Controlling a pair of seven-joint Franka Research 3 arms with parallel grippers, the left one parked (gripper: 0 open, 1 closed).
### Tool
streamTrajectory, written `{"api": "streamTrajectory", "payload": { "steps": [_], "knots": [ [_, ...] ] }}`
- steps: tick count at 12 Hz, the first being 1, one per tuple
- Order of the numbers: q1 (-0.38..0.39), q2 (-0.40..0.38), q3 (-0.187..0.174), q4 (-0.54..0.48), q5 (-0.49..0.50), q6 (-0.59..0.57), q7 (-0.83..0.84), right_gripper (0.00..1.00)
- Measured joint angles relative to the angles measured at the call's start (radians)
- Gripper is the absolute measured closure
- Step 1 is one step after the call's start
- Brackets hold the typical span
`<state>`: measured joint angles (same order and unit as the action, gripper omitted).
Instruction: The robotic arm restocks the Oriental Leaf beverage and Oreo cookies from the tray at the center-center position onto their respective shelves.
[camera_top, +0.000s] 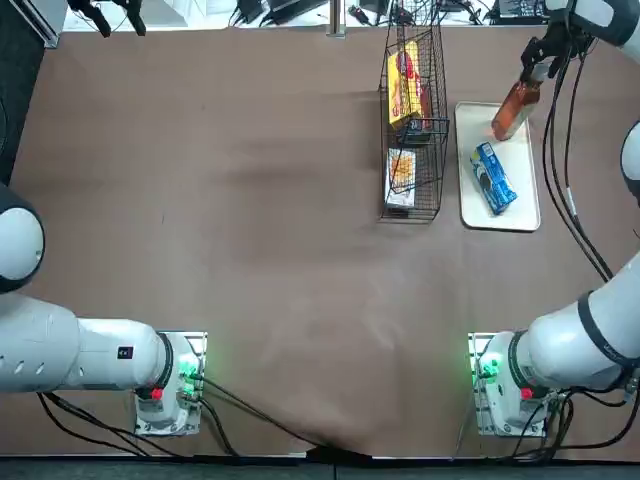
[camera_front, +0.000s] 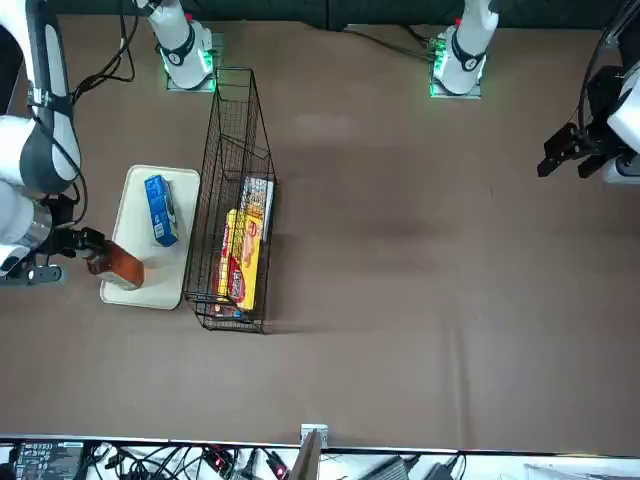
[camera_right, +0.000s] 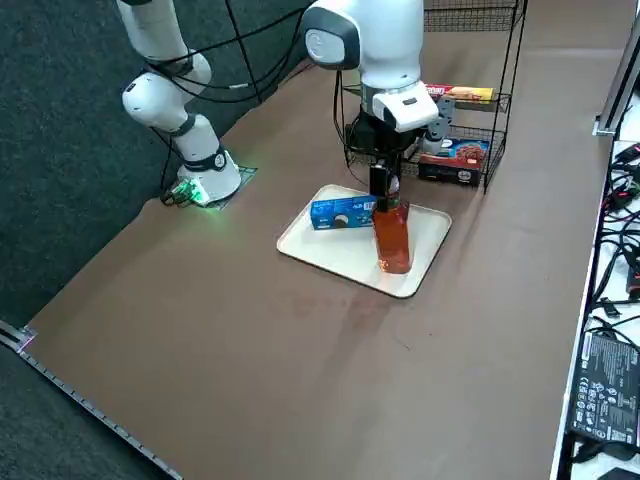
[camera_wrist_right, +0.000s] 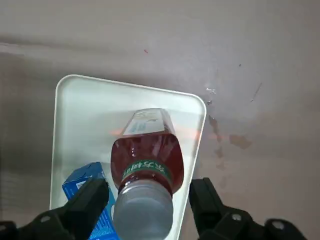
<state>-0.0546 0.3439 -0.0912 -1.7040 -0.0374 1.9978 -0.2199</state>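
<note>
Your right gripper (camera_wrist_right: 150, 186) points down over the tray (camera_wrist_right: 82, 122), its fingers spread either side of the capped, clear plastic bottle (camera_wrist_right: 148, 157) of reddish-brown tea, which stands upright there beside the glossy blue Oreo packet (camera_wrist_right: 103, 220).

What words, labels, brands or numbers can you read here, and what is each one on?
No word, brand or number can be read with certainty.
Green label on the tea bottle: white characters, not legible.
Blue packet: print too small.
Yellow box: print too small.
Black device at the table's edge: white print and symbols, too small.
</note>
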Motion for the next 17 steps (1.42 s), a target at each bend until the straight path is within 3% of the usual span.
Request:
{"api": "streamTrajectory", "payload": {
  "steps": [3,10,11,12,14,17],
  "knots": [
    [0.000,-0.002,0.000,-0.006,0.002,0.009,0.000,0.01],
    [0.000,-0.002,0.000,-0.015,0.024,0.015,0.000,0.19],
    [0.000,-0.002,0.000,-0.015,0.024,0.015,0.000,0.27],
    [0.000,-0.002,0.000,-0.015,0.024,0.015,0.000,0.27],
    [-0.001,-0.004,-0.001,-0.015,0.024,0.015,0.000,0.42],
    [-0.003,-0.004,-0.001,-0.015,0.026,0.015,0.000,0.42]
  ]
}}
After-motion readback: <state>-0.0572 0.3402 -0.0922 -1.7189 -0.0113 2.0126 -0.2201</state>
